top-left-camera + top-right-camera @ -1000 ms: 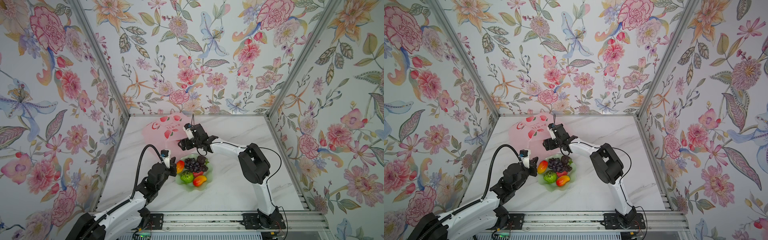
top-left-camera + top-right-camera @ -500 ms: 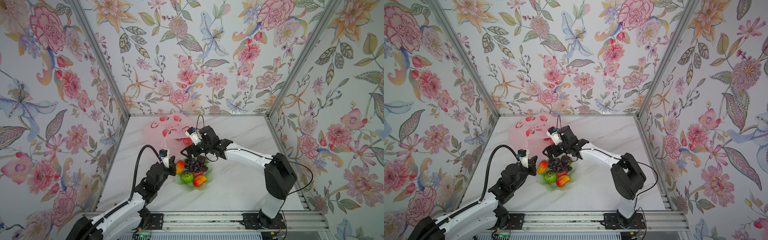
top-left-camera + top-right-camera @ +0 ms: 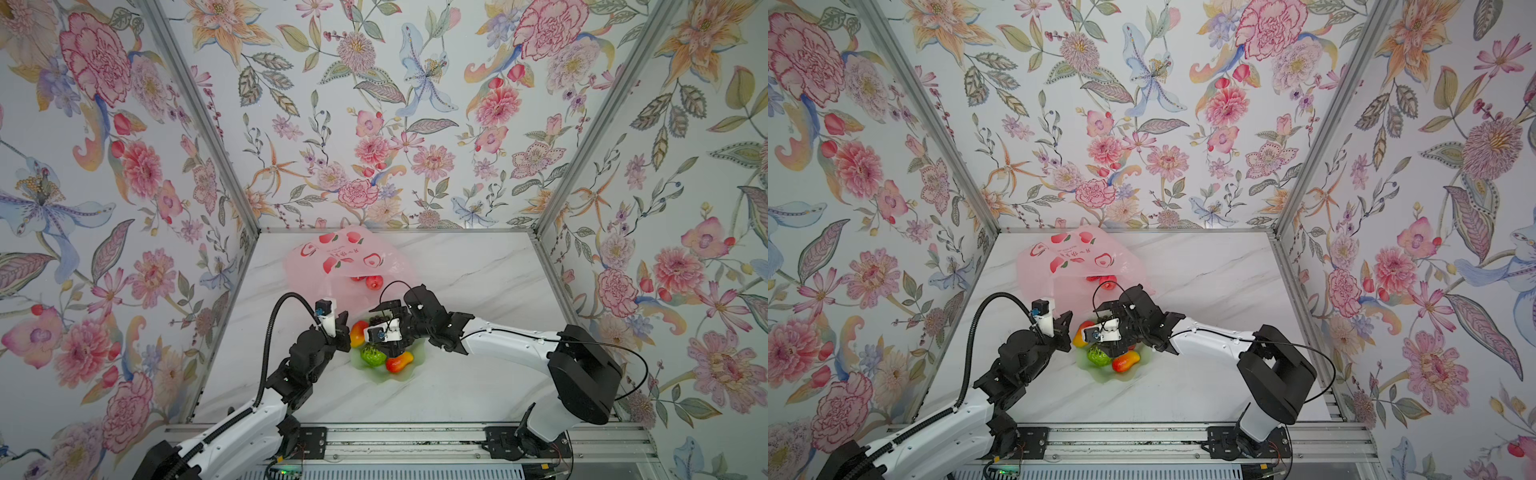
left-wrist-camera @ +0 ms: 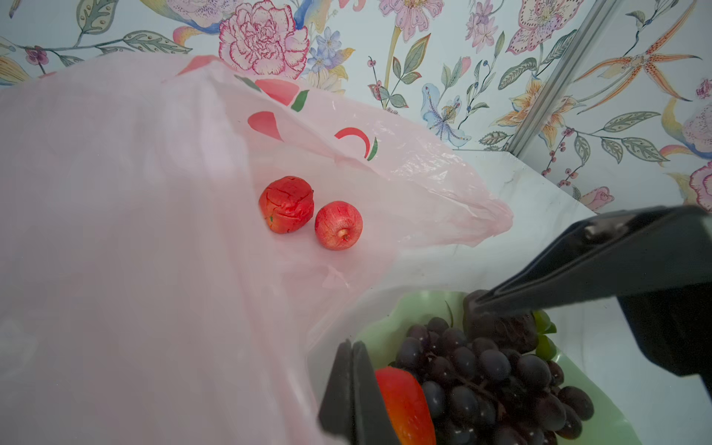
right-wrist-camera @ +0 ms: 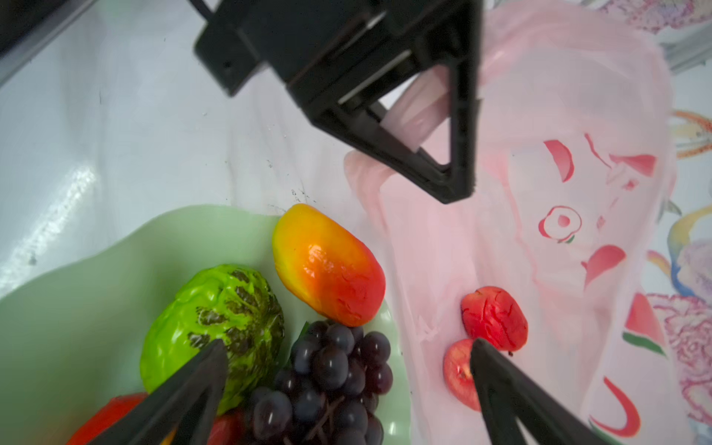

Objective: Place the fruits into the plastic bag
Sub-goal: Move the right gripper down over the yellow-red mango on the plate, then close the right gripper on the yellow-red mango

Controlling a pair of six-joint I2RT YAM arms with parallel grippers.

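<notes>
The pink plastic bag (image 3: 357,262) is lying on the table (image 3: 478,291), and the left gripper (image 4: 351,358) is pinching its near edge, jaws together, likely to hold its mouth open. Beside it the green plate (image 5: 96,269) is holding the grape bunch (image 5: 331,366), a mango (image 5: 327,266) and a bumpy green fruit (image 5: 215,308), and the right gripper (image 5: 346,343) is hanging over them wide apart and empty, likely to grab one. A red apple (image 4: 339,225) and a cracked red fruit (image 4: 287,204) are sitting inside the bag.

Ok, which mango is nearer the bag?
The mango beside the left gripper that grips the plastic bag; the other mango lies at the plate's front.
</notes>
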